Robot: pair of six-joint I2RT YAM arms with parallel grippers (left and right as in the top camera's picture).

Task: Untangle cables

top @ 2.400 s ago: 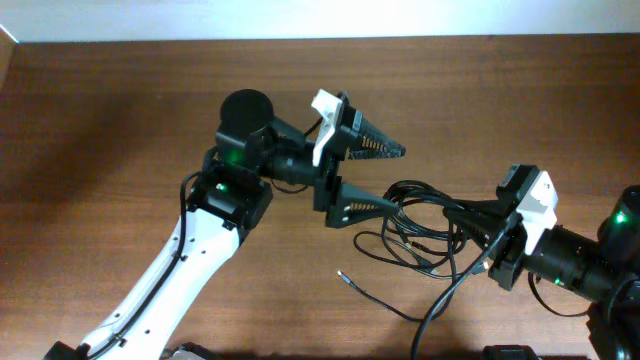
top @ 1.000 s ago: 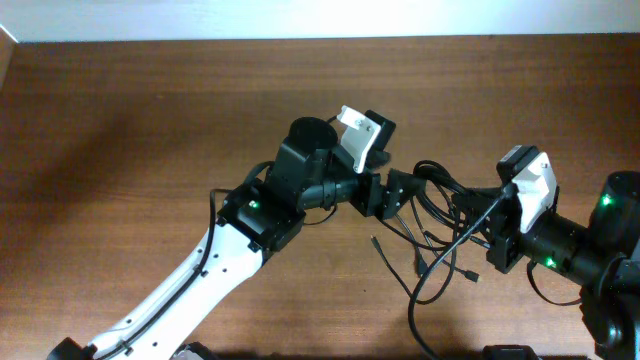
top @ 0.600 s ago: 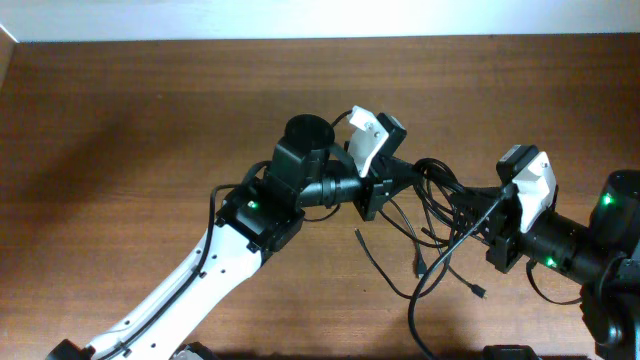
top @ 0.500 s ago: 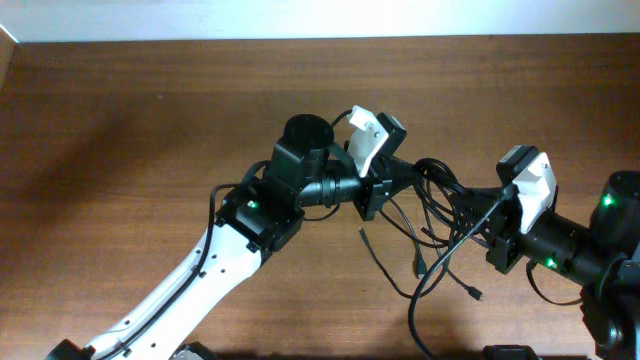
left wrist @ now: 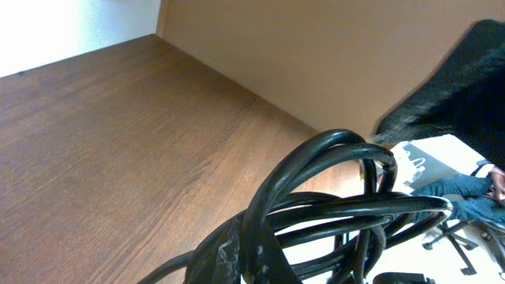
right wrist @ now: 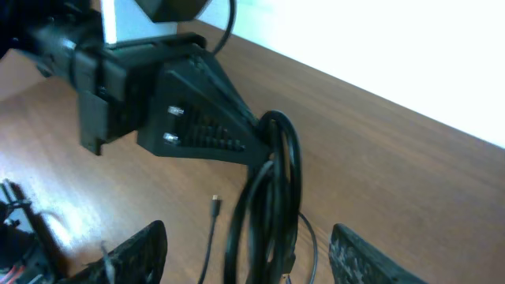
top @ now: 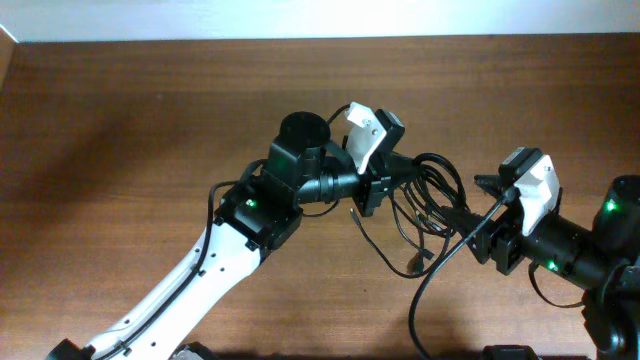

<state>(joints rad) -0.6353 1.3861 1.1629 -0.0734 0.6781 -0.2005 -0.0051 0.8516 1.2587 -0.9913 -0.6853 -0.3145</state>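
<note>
The cables (top: 436, 196) are a bunch of thin black loops hanging in mid-table, with a plug end (top: 413, 268) trailing onto the wood. My left gripper (top: 402, 170) is shut on the bunch at its left side. In the left wrist view the loops (left wrist: 331, 197) arch up right in front of the pinched fingers (left wrist: 237, 248). My right gripper (top: 479, 215) stands open just right of the bunch. In the right wrist view its fingertips (right wrist: 146, 241) flank the hanging cables (right wrist: 272, 185) without touching them. There the left gripper (right wrist: 254, 140) holds the bunch from above.
The dark wooden table (top: 120, 150) stretches left and back to a pale wall. The left arm (top: 235, 215) reaches in from the lower left. The right arm (top: 575, 255) sits at the right edge, its own thick cable (top: 425, 300) trailing toward the front.
My left gripper has shut on the cable bunch. My right gripper has opened, let go of the cables and backed off a little to the right.
</note>
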